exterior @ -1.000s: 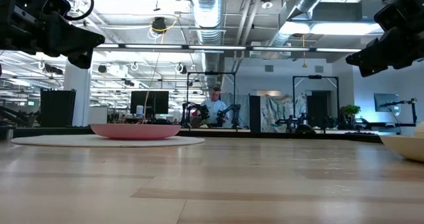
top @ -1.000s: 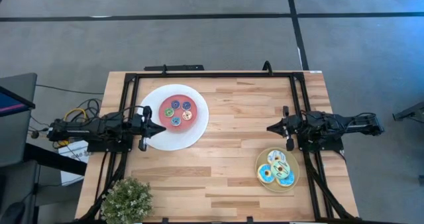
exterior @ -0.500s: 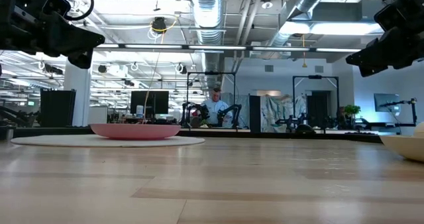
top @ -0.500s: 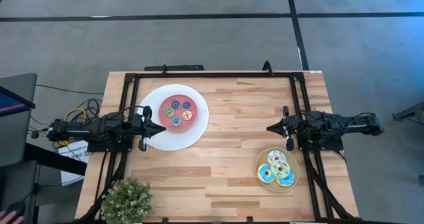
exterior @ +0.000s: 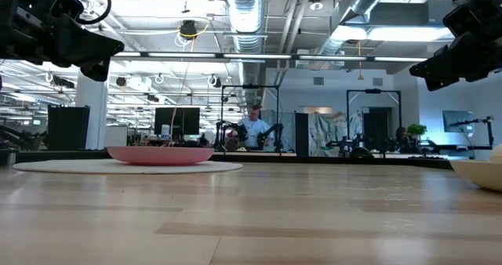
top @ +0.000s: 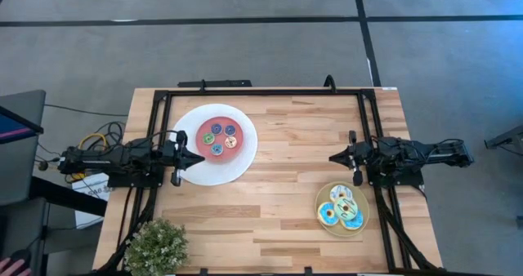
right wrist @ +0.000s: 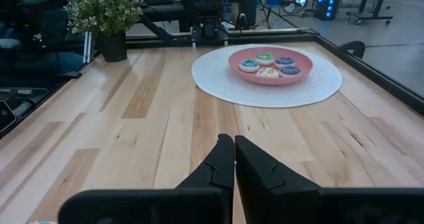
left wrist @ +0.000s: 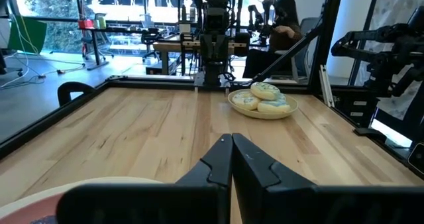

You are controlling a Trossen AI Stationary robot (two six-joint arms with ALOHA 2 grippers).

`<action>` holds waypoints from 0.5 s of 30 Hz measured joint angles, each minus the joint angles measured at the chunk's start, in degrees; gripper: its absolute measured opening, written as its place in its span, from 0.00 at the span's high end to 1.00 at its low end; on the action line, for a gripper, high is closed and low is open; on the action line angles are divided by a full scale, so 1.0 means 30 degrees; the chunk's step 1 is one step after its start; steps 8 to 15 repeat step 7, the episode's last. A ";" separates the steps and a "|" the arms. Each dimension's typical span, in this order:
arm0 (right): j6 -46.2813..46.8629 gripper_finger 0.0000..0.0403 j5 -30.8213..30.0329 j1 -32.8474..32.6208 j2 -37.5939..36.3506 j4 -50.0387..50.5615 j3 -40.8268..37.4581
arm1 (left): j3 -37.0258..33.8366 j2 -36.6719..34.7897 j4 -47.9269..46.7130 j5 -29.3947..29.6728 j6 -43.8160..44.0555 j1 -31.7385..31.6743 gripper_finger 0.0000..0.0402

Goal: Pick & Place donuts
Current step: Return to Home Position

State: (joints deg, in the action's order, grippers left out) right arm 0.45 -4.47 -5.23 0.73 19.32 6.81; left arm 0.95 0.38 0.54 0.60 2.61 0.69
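One small potted plant (top: pixel 155 245) stands at the near left corner of the wooden table (top: pixel 286 186). Toward the near right sits the tan plate (top: pixel 363 201), and the four large donuts (top: pixel 341 207) lie crowded on it, touching one another, iced blue, white and pale green.

Farther in, the two arms face each other across the middle of the table, both held well above the wood. The left gripper (top: pixel 199 158) hangs over the edge of the white round mat (top: pixel 186 129). Its fingers (left wrist: pixel 218 159) are pressed together with nothing between them. The right gripper (top: pixel 331 157) hangs over bare wood just beyond the tan plate, likewise closed tight and empty – its fingers (right wrist: pixel 224 159) meet along their whole length.

Beyond the left gripper, on the middle of the mat, rests the pink plate (top: pixel 235 152). The five small donuts (top: pixel 219 139) lie in it in a loose ring – purple, teal, green and tan among them.

Farthest off, in the room behind the table, a person (exterior: pixel 252 128) sits at another workstation.
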 joint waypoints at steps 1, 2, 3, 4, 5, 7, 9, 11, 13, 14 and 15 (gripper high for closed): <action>0.0000 0.99 0.0000 0.0007 0.0000 -0.0002 0.0000 | 0.0000 0.0000 0.0000 0.0000 0.0057 0.0000 1.00; 0.0000 0.99 0.0000 0.0007 0.0000 -0.0002 0.0000 | 0.0000 0.0000 0.0000 0.0000 0.0075 -0.0002 1.00; 0.0000 0.99 -0.0006 0.0001 0.0000 -0.0002 0.0000 | 0.0000 0.0000 0.0000 0.0000 0.0049 0.0000 1.00; 0.0000 0.99 0.0000 0.0005 0.0000 -0.0002 0.0000 | 0.0000 0.0000 0.0000 0.0000 -0.0020 -0.0004 1.00; 0.0000 0.99 0.0000 0.0000 0.0000 0.0002 0.0000 | 0.0000 -0.0007 0.0000 0.0000 -0.0027 0.0000 1.00; 0.0000 0.99 0.0000 0.0005 0.0000 0.0001 0.0000 | 0.0000 0.0000 0.0000 0.0000 0.0019 0.0000 1.00; 0.0000 0.99 0.0000 0.0005 0.0000 0.0001 0.0000 | 0.0000 0.0000 0.0000 0.0000 0.0019 0.0000 1.00; 0.0000 0.99 0.0000 0.0005 0.0000 0.0001 0.0000 | 0.0000 0.0000 0.0000 0.0000 0.0019 0.0000 1.00; 0.0000 0.99 0.0000 0.0005 0.0000 0.0001 0.0000 | 0.0000 0.0000 0.0000 0.0000 0.0019 0.0000 1.00; 0.0000 0.99 0.0000 0.0005 0.0000 0.0001 0.0000 | 0.0000 0.0000 0.0000 0.0000 0.0019 0.0000 1.00; 0.0000 0.99 0.0000 0.0005 0.0000 0.0001 0.0000 | 0.0000 0.0000 0.0000 0.0000 0.0019 0.0000 1.00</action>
